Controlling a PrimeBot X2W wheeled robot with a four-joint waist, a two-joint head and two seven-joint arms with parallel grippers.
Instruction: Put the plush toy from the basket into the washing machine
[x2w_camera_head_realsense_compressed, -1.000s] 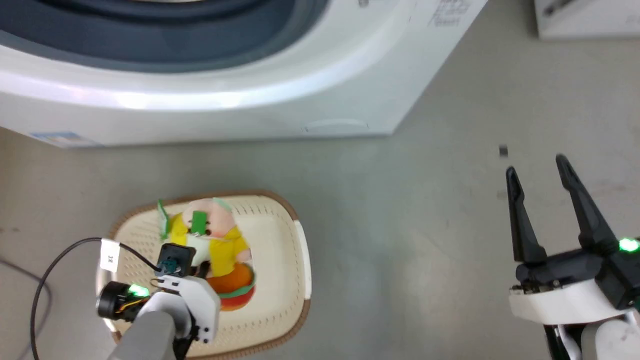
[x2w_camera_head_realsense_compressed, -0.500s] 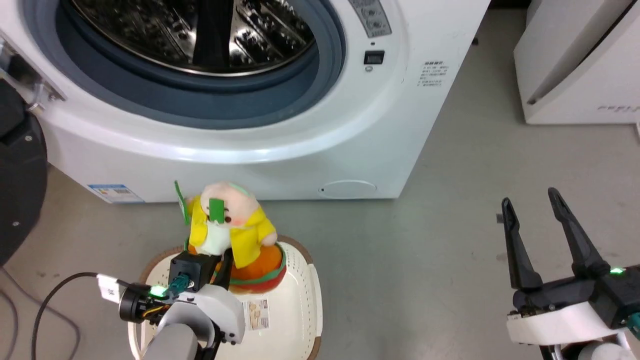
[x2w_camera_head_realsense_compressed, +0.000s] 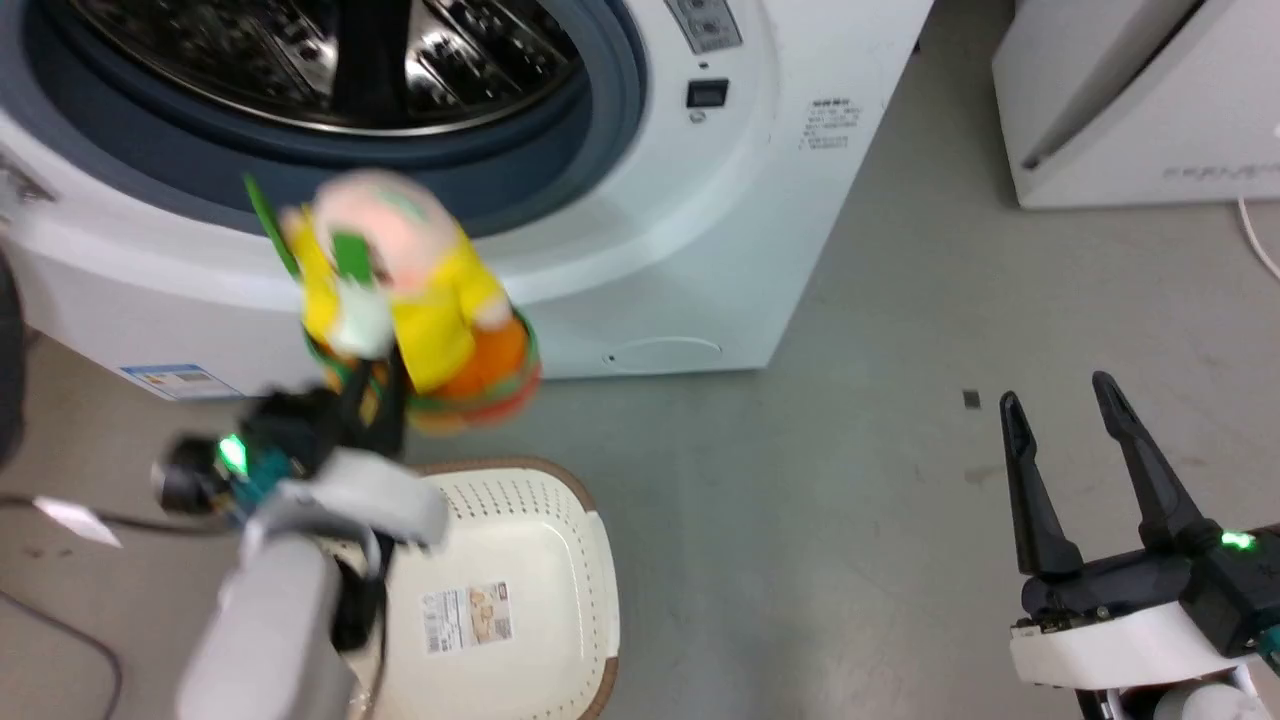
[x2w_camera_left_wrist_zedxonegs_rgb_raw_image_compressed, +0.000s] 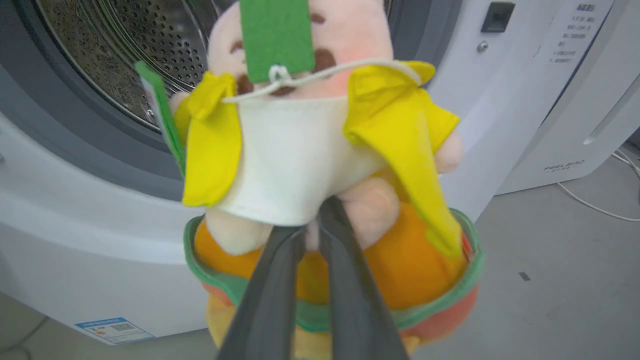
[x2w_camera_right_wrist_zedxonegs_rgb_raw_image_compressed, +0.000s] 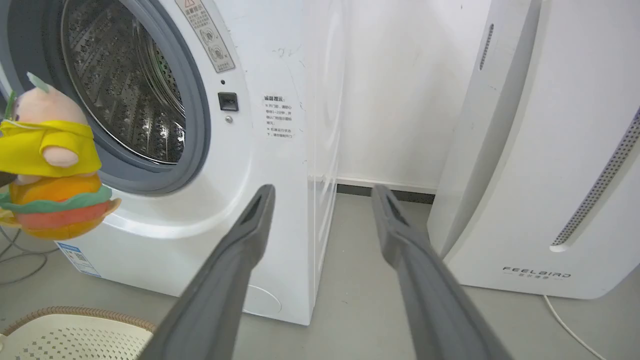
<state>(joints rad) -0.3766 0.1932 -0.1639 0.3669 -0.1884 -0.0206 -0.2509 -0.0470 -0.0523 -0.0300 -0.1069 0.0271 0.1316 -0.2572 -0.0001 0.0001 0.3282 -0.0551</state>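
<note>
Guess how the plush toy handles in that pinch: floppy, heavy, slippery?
Probably soft and compressible: the left gripper is shut on a fold low on the plush toy, jaws nearly together. Likely light: it stands upright above that small pinch without drooping. The loose green hang tag might snag on the grey gasket.

Bright, even indoor light leaves a pale sheen on the front of the washing machine (x2w_camera_head_realsense_compressed: 700, 250) and glints on its steel drum (x2w_camera_head_realsense_compressed: 300, 60), with only soft shadows on the floor (x2w_camera_head_realsense_compressed: 850, 450) beside it. In the head view the plush toy (x2w_camera_head_realsense_compressed: 420, 300) before the machine smears with motion blur.
</note>
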